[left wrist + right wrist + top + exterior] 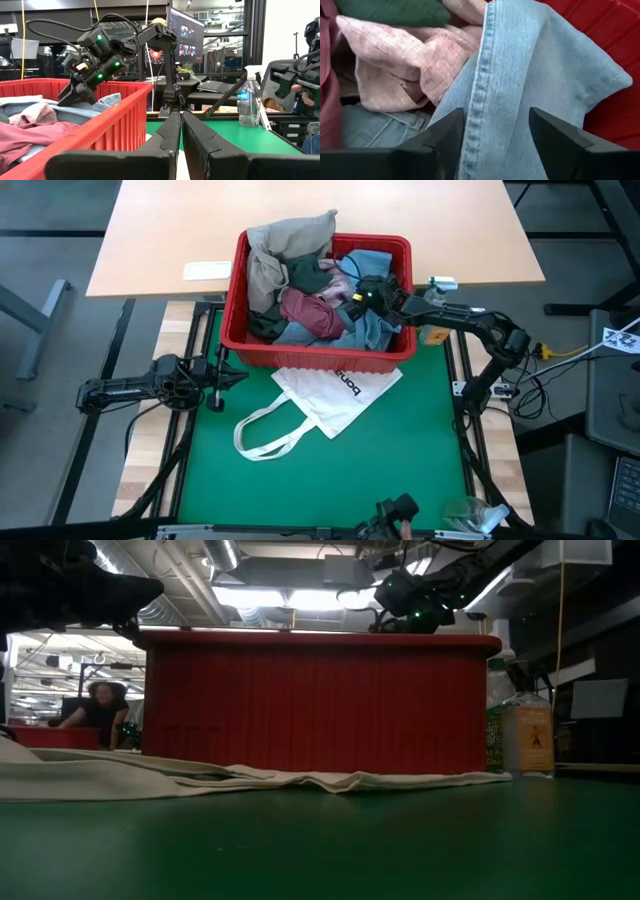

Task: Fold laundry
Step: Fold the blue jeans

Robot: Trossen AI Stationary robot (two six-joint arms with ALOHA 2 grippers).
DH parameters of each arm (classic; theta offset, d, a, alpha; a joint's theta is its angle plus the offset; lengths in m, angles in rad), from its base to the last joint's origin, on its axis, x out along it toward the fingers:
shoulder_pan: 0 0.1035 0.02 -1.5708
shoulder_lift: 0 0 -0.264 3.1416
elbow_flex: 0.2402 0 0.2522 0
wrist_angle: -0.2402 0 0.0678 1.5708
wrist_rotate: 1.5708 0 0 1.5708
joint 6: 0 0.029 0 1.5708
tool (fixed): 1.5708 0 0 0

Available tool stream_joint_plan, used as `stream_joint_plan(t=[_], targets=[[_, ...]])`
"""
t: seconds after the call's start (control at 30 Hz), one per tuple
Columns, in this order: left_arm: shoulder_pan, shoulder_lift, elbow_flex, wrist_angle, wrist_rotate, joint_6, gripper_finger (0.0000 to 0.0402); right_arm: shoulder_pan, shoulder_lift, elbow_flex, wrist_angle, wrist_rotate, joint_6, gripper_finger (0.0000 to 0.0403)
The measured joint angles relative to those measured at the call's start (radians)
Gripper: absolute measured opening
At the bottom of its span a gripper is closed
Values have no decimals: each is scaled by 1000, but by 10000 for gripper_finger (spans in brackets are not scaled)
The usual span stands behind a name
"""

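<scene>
Denim fills the right wrist view: a light blue garment with a stitched seam runs between the right arm's two dark fingers, which stand wide apart on either side of it with nothing pinched yet. Progress: basically zero, by my read.

Biggest first:
- Green mat, centre and lower part of the high view. No garment on it, folded or otherwise; only a white tote bag with loop handles, lying flat just below the basket.
- Red basket, upper centre of the high view, holding all the laundry in a loose heap.
- Beige piece piled at the basket's upper left, spilling over the rim.
- Blue piece at the basket's right side, under the right gripper.
- Maroon piece mid-basket, mottled pink piece beside the blue one, dark green piece above that in the right wrist view.
- Spray bottle at the right edge of the low view, off to the side.

Right gripper is down over the basket's right half, jaws spread around the blue cloth; looks like a first pick being set up.

Left gripper is parked at the mat's left edge, left of the basket, well clear of the cloth. Its fingers are nearly together, empty.

Left to do: every garment, meaning pull out, spread, fold.
</scene>
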Motion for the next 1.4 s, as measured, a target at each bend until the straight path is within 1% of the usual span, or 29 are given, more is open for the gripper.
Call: stream_joint_plan(t=[0.1, 0.3, 0.33, 0.37, 0.4, 0.47, 0.57, 0.7, 0.83, 1.0, 1.23, 1.4], targets=[[0, 0, 0, 0, 0, 0, 15, -7, 0, 0, -5, -11, 0, 174], [0, 0, 0, -1, 0, -1, 15, -19, 0, 0, -7, -16, -1, 43], [0, 0, 0, -1, 0, -1, 15, -19, -2, 0, -7, -16, -9, 24], [0, 0, 0, -1, 0, -3, 15, -18, -8, -1, -8, -17, -29, 14], [0, 0, 0, -1, 0, -9, 15, -18, -14, -1, -7, -16, -49, 12], [0, 0, 0, -1, 0, -41, 15, -16, -31, 15, -29, -32, -58, 23], [0, 0, 0, -2, 1, -79, 15, -12, -54, 84, -100, -104, -58, 27], [0, 0, 0, -4, 8, -82, 15, -11, -84, 221, -190, -199, -76, 7], [0, 0, 0, -3, 9, -82, 15, -11, -88, 378, -299, -270, -78, 12], [0, 0, 0, 45, 10, -104, 15, -11, -88, 555, -383, -351, -93, 5], [0, 0, 0, 149, 11, -126, 15, -11, -88, 782, -466, -464, -103, 4], [0, 7, 0, 210, 11, -126, 15, -11, -88, 920, -471, -558, -102, 4]])
